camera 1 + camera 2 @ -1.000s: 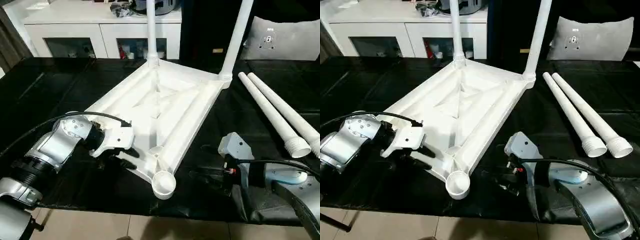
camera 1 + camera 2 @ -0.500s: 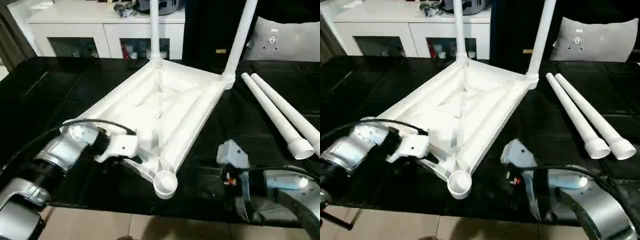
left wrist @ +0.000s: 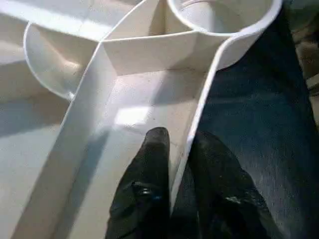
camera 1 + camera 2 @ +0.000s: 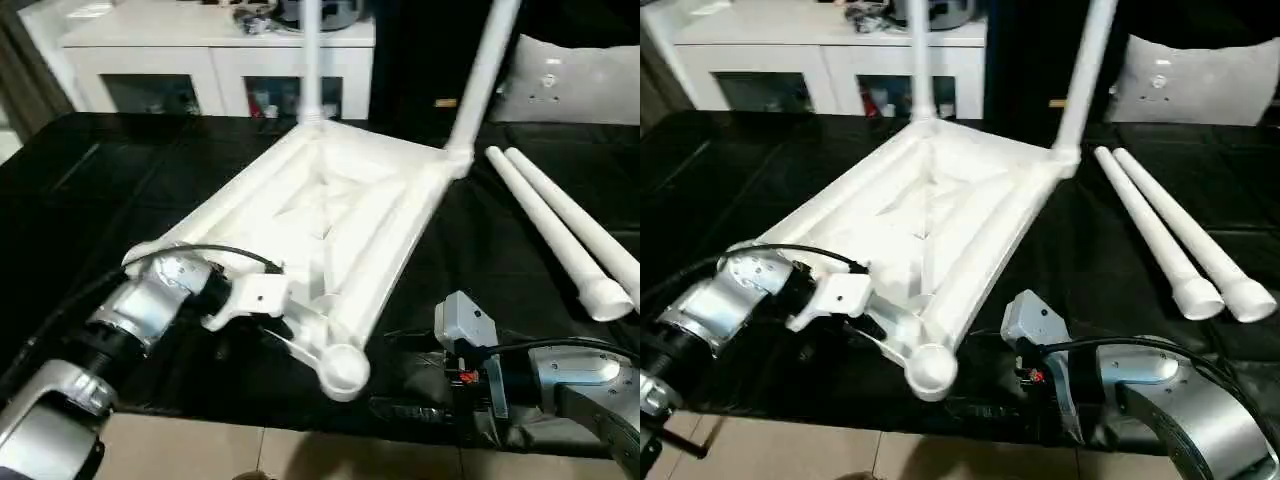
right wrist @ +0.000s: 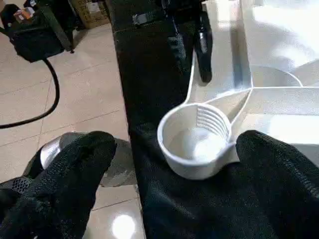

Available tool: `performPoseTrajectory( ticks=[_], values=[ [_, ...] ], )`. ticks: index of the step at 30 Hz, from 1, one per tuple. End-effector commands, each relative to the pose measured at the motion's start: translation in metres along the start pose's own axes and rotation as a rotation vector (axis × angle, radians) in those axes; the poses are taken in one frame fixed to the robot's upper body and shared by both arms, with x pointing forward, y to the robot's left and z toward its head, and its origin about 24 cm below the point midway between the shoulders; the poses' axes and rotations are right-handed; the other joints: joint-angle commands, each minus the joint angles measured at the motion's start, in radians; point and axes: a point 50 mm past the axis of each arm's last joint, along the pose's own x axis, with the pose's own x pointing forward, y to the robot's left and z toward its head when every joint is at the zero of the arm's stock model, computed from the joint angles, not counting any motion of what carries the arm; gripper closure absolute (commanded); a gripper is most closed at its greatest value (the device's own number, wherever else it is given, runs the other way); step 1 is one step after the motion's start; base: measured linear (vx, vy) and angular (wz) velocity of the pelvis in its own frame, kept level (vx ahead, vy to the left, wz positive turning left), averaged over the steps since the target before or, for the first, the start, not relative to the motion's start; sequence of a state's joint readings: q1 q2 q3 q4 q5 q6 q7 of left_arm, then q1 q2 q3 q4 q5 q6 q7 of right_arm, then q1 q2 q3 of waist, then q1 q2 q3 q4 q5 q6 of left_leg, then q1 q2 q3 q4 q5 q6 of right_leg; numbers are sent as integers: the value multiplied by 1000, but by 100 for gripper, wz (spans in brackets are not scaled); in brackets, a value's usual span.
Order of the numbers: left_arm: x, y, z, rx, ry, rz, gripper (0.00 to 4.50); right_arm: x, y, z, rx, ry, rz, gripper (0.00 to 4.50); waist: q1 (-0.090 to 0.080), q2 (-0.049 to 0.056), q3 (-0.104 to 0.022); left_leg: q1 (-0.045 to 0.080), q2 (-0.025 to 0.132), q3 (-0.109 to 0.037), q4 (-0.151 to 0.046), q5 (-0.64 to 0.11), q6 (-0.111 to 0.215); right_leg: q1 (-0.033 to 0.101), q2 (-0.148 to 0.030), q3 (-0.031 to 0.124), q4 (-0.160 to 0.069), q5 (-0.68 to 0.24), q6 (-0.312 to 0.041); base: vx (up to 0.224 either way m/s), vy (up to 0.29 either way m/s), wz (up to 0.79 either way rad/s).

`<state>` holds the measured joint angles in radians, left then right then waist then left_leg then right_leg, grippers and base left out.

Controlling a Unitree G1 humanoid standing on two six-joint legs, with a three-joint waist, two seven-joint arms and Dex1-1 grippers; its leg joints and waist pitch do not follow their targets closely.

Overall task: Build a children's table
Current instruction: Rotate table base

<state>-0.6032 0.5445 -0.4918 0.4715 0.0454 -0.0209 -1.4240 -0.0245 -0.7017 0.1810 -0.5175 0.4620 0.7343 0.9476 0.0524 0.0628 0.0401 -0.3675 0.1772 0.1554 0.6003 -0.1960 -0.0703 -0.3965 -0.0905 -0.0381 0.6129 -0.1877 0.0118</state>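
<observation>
Your left gripper pinches the white plastic upturned table top's thin rim; it's probably light, stiff and slick. Right gripper gapes wide by the corner socket.

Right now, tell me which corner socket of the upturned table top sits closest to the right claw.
The empty near corner socket, the one at the table edge: it sits just beyond the right claw's spread fingertips. The two far sockets already hold upright legs.
</observation>
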Motion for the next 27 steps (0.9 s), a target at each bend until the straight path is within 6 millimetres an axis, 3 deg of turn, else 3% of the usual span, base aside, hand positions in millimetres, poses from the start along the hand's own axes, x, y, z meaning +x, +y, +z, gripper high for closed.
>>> performPoseTrajectory(
  ticks=[1,5,7,9,10,12,16,18,21,23,25,27],
  values=[
    [-4,2,-8,-75,10,86,405,0,0,4,-15,-13,-9,0,5,-10,-55,2,34,-4,-76,-210,19,53,-43,32,-73,-206,-231,0,0,0],
    [3,6,-3,-178,-48,200,415,-1,-9,6,-25,-25,-89,0,0,-10,-51,4,34,-4,-77,-237,11,49,-45,32,-81,-293,-216,0,0,0],
    [6,8,1,-191,-52,243,418,-2,-16,6,-37,-28,-154,0,-5,-10,-49,-3,31,-6,-80,-248,6,51,-43,29,-87,-352,-188,0,0,0],
    [8,10,2,-194,-37,284,426,-4,-23,7,-59,-35,-217,0,-13,-12,-51,-5,29,-7,-78,-248,5,51,-43,29,-89,-370,-173,0,0,0],
    [9,11,3,-189,-31,296,430,-4,-26,8,-63,-41,-244,0,-19,-8,-50,-7,27,-7,-79,-248,5,50,-41,27,-91,-372,-167,0,0,0],
    [11,14,8,-186,-52,326,438,-7,-34,11,-64,-58,-312,0,-23,-8,-53,-4,24,-5,-75,-241,8,48,-39,27,-94,-373,-163,0,0,0],
    [15,14,14,-184,-76,331,446,-9,-39,12,-54,-63,-370,0,-23,-9,-57,-6,27,-6,-75,-203,21,50,-35,27,-87,-290,-181,0,0,0],
    [18,16,17,-177,-72,360,446,-10,-46,11,-26,-63,-439,0,-23,-5,-61,-4,27,-4,-70,-176,31,51,-34,26,-81,-212,-206,0,0,0],
    [18,20,20,-160,-84,402,446,-11,-53,9,-5,-59,-519,0,-17,-8,-64,-1,27,0,-66,-148,42,51,-33,27,-76,-146,-232,0,0,0],
    [19,20,27,-152,-142,401,446,-12,-60,9,34,-69,-598,0,-16,-7,-62,-2,25,1,-67,-147,42,50,-33,26,-75,-144,-237,0,0,0],
    [18,17,34,-150,-215,391,405,-13,-71,12,74,-86,-697,0,-15,-5,-63,0,26,0,-69,-152,30,51,-34,26,-74,-154,-233,0,0,0],
    [15,11,43,-151,-304,371,394,-14,-84,19,102,-112,-781,0,-18,-4,-65,-1,26,0,-69,-148,25,52,-35,24,-71,-140,-239,0,0,0]
  ],
)
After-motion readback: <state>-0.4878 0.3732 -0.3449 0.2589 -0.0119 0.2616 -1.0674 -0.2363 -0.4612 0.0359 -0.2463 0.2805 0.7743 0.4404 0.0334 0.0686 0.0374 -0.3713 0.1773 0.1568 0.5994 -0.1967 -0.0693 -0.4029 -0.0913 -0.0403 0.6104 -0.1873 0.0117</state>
